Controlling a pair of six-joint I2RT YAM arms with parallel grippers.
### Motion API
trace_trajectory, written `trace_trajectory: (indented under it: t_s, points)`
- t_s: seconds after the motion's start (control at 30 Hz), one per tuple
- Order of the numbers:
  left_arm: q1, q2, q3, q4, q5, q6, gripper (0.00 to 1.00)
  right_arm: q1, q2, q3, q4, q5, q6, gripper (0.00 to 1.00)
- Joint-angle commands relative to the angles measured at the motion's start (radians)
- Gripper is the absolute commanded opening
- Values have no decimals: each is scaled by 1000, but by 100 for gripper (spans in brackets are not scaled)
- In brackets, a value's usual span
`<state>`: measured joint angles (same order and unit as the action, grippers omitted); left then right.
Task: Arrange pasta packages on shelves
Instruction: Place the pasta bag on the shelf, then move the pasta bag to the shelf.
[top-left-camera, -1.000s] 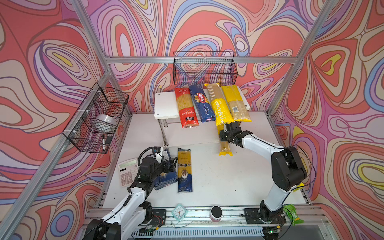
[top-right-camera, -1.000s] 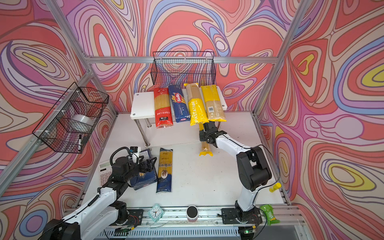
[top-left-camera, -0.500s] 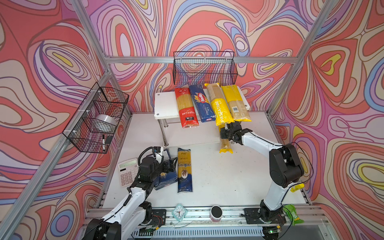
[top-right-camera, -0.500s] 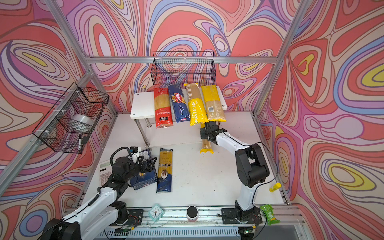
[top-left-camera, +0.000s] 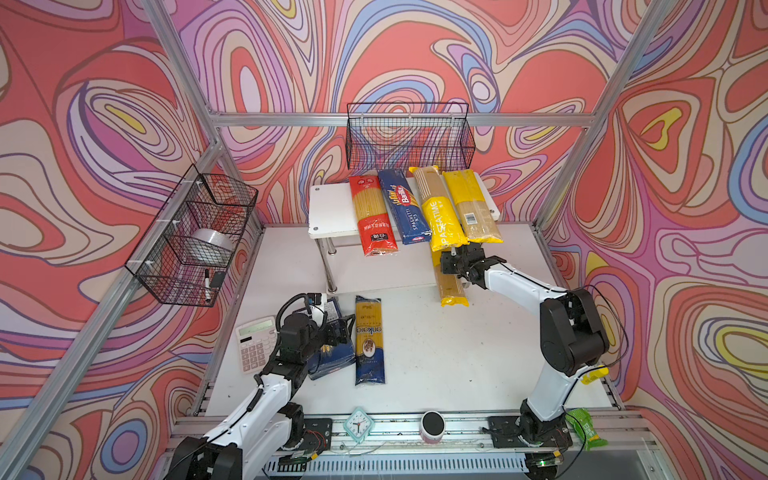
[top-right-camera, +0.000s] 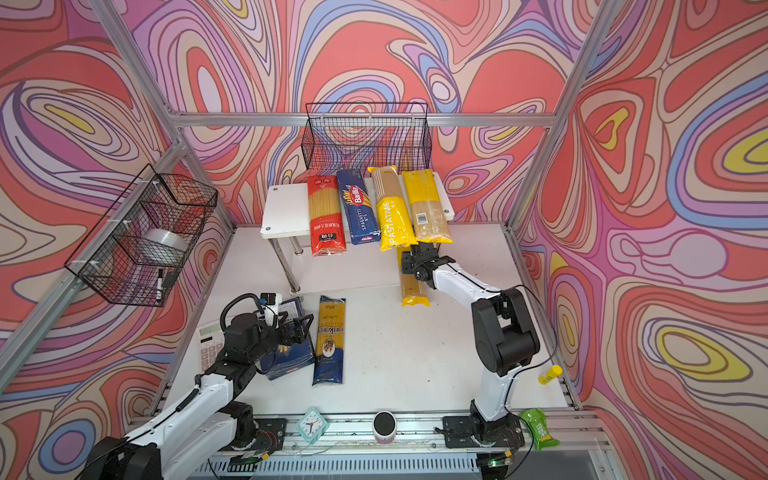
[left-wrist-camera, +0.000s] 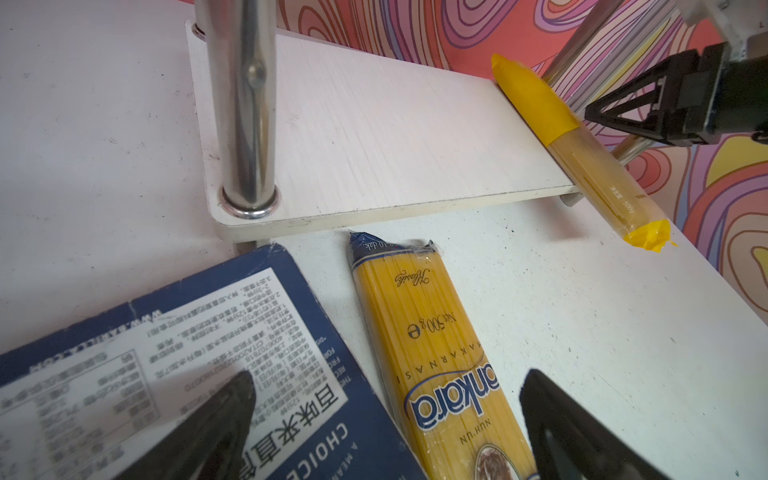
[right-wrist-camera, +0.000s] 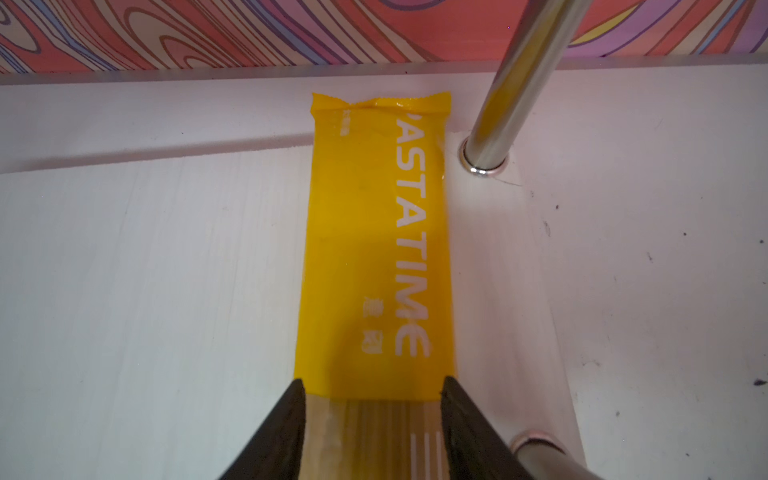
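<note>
Pasta nearest the jaws is the lower PASTATIME pack (right-wrist-camera: 374, 249). It lies between the two black fingers (right-wrist-camera: 286, 415) of the right gripper (right-wrist-camera: 372, 386). The jaws stand parted to about the pack's width, one finger at each long edge, and it cannot be told whether they press on it. This pack rests lengthwise on the lower shelf (right-wrist-camera: 166, 270), close beside a chrome leg (right-wrist-camera: 511, 83). In both top views its near end overhangs that board's front edge.

The left gripper (left-wrist-camera: 386, 374) is spread wide and holds nothing. One finger hangs above the blue box (left-wrist-camera: 166, 332), its mate on the box's side, short of the ankara pack (left-wrist-camera: 415, 316). Box and ankara pack lie just beside each other on the table, in front of the rack.

On the upper shelf (top-left-camera: 332, 208) four packs lie side by side, their near ends overhanging: red bag (top-left-camera: 372, 216), Barilla pack (top-left-camera: 405, 208), upper PASTATIME pack (top-left-camera: 440, 212) and barcode bag (top-left-camera: 471, 208).
</note>
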<state>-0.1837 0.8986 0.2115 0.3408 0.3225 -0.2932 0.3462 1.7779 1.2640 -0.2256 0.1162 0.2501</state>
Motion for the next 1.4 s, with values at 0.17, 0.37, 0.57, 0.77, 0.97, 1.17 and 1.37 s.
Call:
trace_trajectory:
  t_s: [0.17, 0.37, 0.57, 0.77, 0.97, 1.17, 1.37]
  points:
    - [0, 8, 26, 9, 17, -15, 100, -1, -247, -210, 28, -141, 151, 57]
    - [0, 8, 25, 7, 14, -17, 100, 4, -420, -304, -75, -205, 204, 57]
    - [0, 11, 27, 4, 12, -18, 100, 7, -509, -393, -116, -329, 223, 57]
    - [0, 10, 28, 3, 12, -18, 100, 8, -482, -459, -121, -421, 230, 56]
    - [1, 13, 28, 6, 7, -21, 100, 8, -479, -518, -56, -507, 261, 54]
    - [0, 13, 27, 7, 12, -18, 100, 10, -453, -564, 58, -526, 300, 54]
    - [1, 10, 26, 4, 8, -20, 100, 10, -417, -565, 133, -504, 349, 55]
